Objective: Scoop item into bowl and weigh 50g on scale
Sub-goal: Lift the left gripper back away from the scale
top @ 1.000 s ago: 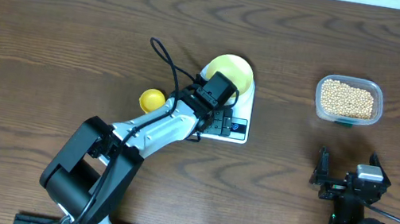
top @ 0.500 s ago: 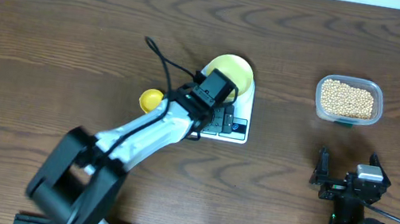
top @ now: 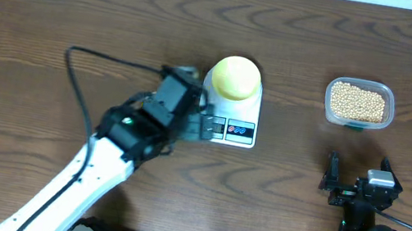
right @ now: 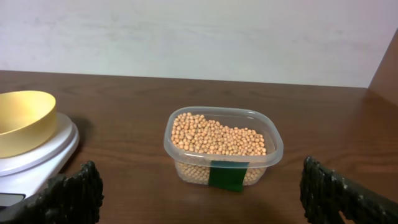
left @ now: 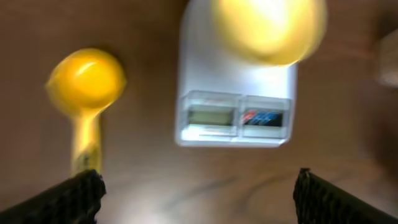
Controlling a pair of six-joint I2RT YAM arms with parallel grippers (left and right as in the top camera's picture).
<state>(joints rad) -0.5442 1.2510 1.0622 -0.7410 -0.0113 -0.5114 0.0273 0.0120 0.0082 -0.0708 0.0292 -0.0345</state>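
Note:
The pale yellow-green bowl (top: 235, 77) (left: 267, 28) (right: 22, 121) stands empty on the white scale (top: 230, 128) (left: 236, 81) (right: 37, 155). The beige beans (top: 357, 101) (right: 217, 134) fill a clear plastic tub (top: 386, 109) (right: 222, 171) to the scale's right. My left gripper (top: 189, 119) (left: 199, 199) hangs open, high above the table just left of the scale, with nothing between its fingers. In the blurred left wrist view a yellow scoop (left: 87, 78) lies left of the scale; the arm hides it from overhead. My right gripper (top: 357, 168) (right: 199, 199) rests open, short of the tub.
A green tape label (right: 227, 175) marks the tub's near wall. A black cable (top: 82, 59) loops from the left arm over the table. The table's back edge meets a white wall (right: 199, 37).
My left arm has swung left and back off the scale, uncovering the bowl and display and now covering the scoop from overhead. The right arm has not moved.

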